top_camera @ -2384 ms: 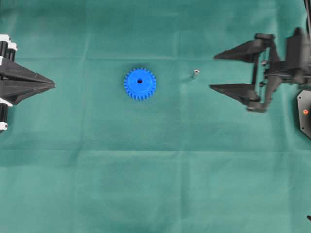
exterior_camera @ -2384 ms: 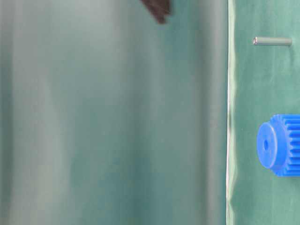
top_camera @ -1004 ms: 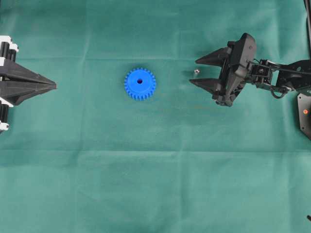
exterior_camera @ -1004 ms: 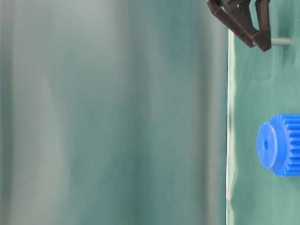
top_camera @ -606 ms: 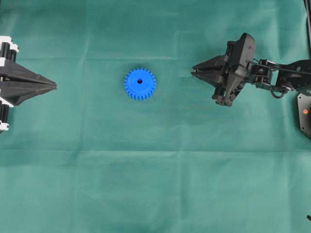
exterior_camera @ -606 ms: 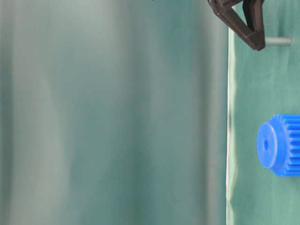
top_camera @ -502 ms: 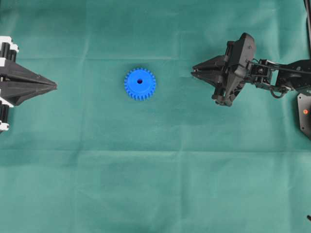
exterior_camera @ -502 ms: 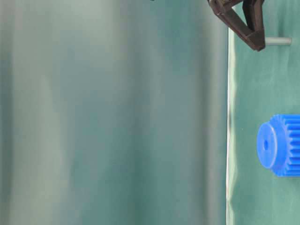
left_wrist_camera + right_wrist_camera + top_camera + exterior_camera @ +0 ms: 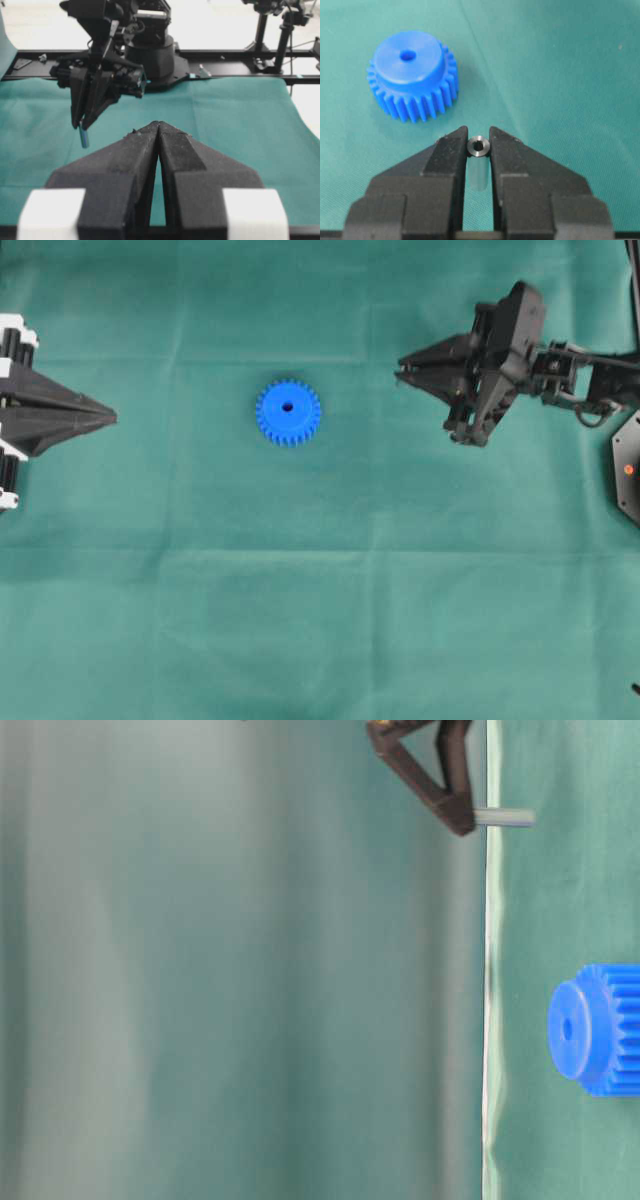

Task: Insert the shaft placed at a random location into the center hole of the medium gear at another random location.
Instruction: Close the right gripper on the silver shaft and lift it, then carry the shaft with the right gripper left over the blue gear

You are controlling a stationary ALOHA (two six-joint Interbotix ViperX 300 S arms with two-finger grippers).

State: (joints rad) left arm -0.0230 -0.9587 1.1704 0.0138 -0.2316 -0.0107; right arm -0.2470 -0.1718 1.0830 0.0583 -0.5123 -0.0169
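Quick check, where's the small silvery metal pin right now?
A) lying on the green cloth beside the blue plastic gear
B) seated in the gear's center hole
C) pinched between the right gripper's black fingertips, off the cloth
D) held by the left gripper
C: the small silvery metal pin sits clamped between the right gripper fingertips, and the table-level view shows it hanging clear of the green cloth.

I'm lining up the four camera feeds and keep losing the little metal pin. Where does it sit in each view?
Overhead: hidden at the tips of the right claw, upper right.
Table-level: the pin sticks out from the claw tips, top right.
Left wrist: pin hangs below the claw, left of centre.
Right wrist: pin end-on between the tips, centre.
Shared landmark: the blue gear, absent from the left wrist view.
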